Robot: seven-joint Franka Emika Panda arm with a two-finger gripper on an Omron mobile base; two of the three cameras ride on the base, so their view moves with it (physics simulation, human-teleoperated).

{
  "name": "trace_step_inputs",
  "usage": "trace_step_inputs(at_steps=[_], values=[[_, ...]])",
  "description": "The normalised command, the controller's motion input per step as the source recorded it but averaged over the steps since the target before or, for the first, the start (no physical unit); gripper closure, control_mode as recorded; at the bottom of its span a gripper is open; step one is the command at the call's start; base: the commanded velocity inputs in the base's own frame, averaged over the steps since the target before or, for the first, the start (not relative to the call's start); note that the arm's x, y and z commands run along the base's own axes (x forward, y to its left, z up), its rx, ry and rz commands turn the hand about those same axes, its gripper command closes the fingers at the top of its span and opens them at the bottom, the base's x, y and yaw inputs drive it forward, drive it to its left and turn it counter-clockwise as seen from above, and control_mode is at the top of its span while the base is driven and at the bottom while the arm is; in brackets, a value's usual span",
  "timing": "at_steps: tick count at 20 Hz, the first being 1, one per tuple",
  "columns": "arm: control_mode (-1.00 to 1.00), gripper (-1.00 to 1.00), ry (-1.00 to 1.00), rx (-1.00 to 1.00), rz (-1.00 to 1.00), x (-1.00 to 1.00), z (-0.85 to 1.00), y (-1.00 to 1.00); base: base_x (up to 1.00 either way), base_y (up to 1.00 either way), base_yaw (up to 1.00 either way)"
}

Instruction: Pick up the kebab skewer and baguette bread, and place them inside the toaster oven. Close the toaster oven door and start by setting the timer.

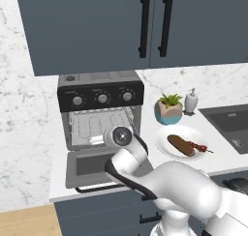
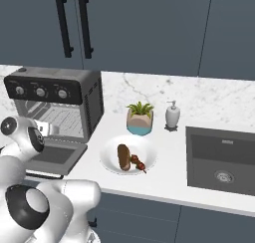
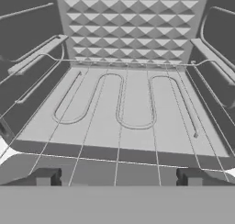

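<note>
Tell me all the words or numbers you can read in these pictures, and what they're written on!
There are none that can be read.
The toaster oven has tiny pale marks above its three knobs: too small and blurred to read.
The soap bottle, plant pot and cabinet doors show no writing.

**Matt grey metal, veined stone**

The toaster oven (image 1: 100,115) looks like matt grey metal with a black panel; its wire rack (image 3: 126,103) is thin and metallic. The wall is smooth, veined white marble. The plate (image 2: 110,160) is glossy white.
</note>
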Motion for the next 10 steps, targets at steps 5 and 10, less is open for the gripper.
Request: trace_step_inputs(at_steps=[5,10], values=[[-1.00,-1.00,0.06,0.00,0.00,-0.63,-0.57,0.09,0.00,0.00,0.00],[-1.00,-1.00,0.02,0.00,0.00,-0.52,-0.36,0.06,0.00,0.00,0.00]])
